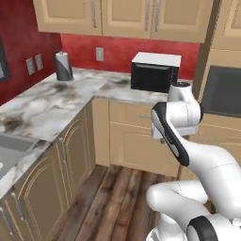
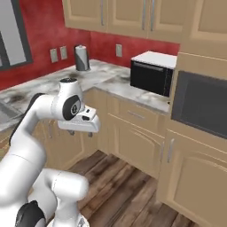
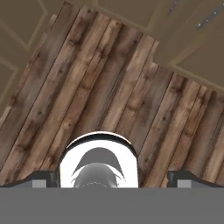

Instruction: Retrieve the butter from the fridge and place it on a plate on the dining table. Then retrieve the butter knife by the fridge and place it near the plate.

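Gripper (image 3: 112,177) hangs wide open and empty over bare plank floor (image 3: 109,87) in a cabinet corner, microwave (image 1: 154,71) ahead, with fridge, butter and knife nowhere near its jaws.

I'm sitting in a corner of counters (image 1: 56,101): microwave (image 1: 155,71) on the back run, paper towel roll (image 1: 63,66) left of it, wall oven (image 2: 201,104) right, floor (image 3: 109,87) under me.
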### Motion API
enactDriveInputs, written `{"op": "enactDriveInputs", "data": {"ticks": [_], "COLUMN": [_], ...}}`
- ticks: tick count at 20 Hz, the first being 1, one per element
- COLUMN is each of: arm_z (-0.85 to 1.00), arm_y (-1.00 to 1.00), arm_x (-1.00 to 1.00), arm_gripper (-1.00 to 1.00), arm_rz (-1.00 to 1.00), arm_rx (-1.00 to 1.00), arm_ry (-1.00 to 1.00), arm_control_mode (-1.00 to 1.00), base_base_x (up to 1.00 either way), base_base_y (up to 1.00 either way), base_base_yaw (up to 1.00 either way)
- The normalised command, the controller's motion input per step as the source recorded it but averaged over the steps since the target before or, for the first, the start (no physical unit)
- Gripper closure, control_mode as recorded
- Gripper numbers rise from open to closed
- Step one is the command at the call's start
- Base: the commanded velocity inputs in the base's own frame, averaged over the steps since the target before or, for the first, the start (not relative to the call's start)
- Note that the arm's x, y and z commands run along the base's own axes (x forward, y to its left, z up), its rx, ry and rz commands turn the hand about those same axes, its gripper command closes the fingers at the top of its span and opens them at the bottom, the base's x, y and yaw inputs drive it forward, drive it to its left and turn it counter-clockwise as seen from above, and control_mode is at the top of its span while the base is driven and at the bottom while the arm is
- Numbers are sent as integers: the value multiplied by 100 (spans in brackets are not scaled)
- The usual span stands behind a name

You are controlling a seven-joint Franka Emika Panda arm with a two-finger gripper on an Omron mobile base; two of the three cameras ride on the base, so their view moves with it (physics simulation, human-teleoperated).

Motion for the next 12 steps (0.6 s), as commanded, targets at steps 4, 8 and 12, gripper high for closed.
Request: {"op": "enactDriveInputs", "data": {"ticks": [4,8,12], "arm_z": [0,0,0], "arm_y": [0,0,0], "arm_x": [0,0,0], "arm_gripper": [-100,-100,-100], "arm_rz": [0,0,0], "arm_rx": [0,0,0], "arm_ry": [0,0,0], "arm_control_mode": [100,100,100], "base_base_x": [14,55,59], "base_base_y": [61,58,83], "base_base_yaw": [-47,-50,-50]}}
